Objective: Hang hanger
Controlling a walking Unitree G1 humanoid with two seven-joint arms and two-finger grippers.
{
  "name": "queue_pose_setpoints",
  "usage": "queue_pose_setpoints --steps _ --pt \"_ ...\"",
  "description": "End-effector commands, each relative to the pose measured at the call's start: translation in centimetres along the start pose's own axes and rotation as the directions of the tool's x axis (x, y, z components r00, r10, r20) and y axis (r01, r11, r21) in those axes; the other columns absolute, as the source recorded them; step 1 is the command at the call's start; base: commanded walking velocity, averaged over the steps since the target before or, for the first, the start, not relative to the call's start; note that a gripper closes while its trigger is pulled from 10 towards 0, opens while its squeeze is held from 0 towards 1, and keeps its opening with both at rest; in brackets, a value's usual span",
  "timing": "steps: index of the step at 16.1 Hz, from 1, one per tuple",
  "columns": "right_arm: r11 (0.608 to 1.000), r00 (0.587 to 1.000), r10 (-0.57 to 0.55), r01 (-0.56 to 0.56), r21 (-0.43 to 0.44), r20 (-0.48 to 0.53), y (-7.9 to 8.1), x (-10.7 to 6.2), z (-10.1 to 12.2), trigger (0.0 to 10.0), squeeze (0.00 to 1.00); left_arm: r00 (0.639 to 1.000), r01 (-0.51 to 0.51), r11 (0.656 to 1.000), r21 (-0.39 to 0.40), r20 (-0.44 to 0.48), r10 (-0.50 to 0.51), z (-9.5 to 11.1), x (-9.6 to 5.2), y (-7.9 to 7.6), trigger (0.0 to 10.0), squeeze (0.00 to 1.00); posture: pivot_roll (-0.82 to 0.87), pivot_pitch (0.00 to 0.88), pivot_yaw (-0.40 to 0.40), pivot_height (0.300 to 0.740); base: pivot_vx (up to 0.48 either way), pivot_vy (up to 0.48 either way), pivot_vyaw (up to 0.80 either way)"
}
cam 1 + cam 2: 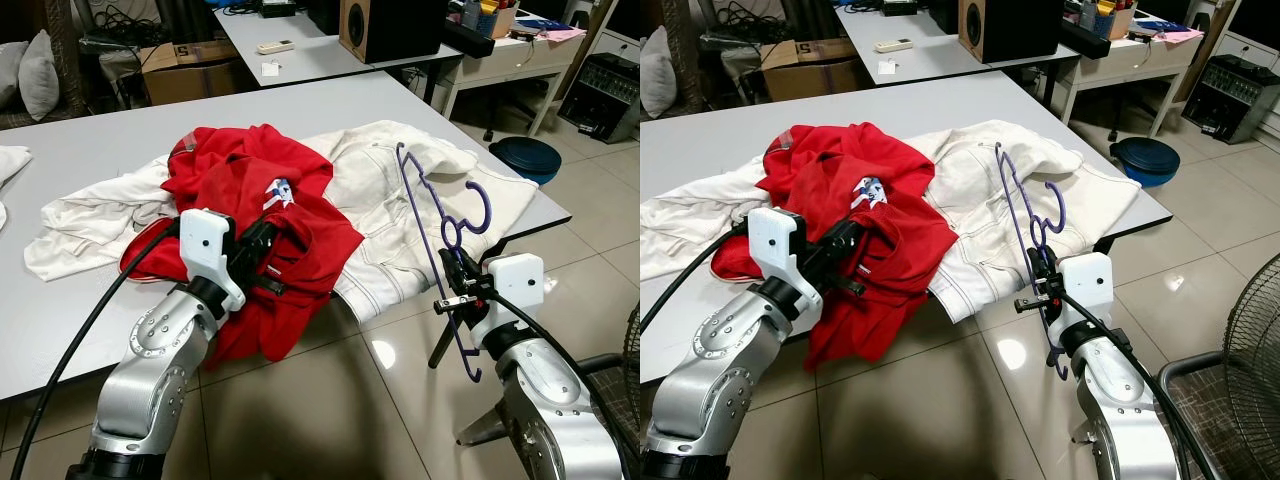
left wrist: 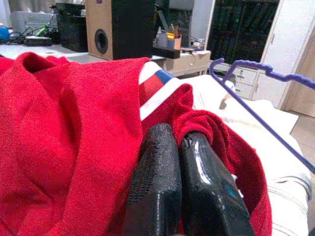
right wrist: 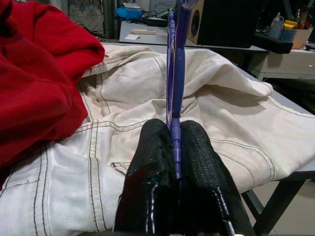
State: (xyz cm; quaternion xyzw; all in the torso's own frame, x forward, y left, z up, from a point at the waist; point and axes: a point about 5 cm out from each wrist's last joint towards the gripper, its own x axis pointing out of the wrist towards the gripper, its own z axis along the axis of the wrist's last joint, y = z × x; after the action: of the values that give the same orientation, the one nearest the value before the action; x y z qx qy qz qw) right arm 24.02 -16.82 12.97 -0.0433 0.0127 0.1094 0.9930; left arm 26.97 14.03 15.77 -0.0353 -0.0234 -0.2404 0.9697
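Hanger, purple, stands nearly upright at the tabletop's near right edge, pinched by the right tool, whose fingers are clamped shut on its shoulder bar. The right arm reaches up from below the edge. Its long axis runs away from the robot over the white garment, hook toward the right. The left tool, arm raised forward, grips the red shirt.

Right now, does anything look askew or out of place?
The red shirt is bunched up and spills over the table edge, pinched by the left gripper. The right gripper holds the purple hanger bare.
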Motion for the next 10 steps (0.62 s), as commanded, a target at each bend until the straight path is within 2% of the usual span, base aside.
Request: queue_pose_setpoints --steps 1,3,10 --pt "1.0 1.0 -0.006 0.006 0.005 0.016 -0.08 0.05 0.48 10.0 0.0 1.0 0.013 1.0 0.012 -0.009 -0.013 -0.02 -0.04 -0.09 10.0 0.0 -0.07 0.0 0.042 0.74 0.0 0.0 0.0" --pt "1.0 1.0 -0.005 0.005 0.005 0.016 -0.1 0.06 0.47 10.0 0.0 1.0 0.015 1.0 0.013 -0.008 -0.015 -0.03 -0.04 -0.14 10.0 0.0 -0.07 0.0 0.041 0.74 0.0 0.0 0.0" --pt "1.0 1.0 -0.001 0.001 0.0 0.014 -0.15 0.11 0.46 10.0 0.0 1.0 0.024 1.0 0.019 -0.017 -0.024 -0.23 -0.01 -0.27 10.0 0.0 -0.07 0.0 0.038 0.74 -0.325 0.0 0.0"
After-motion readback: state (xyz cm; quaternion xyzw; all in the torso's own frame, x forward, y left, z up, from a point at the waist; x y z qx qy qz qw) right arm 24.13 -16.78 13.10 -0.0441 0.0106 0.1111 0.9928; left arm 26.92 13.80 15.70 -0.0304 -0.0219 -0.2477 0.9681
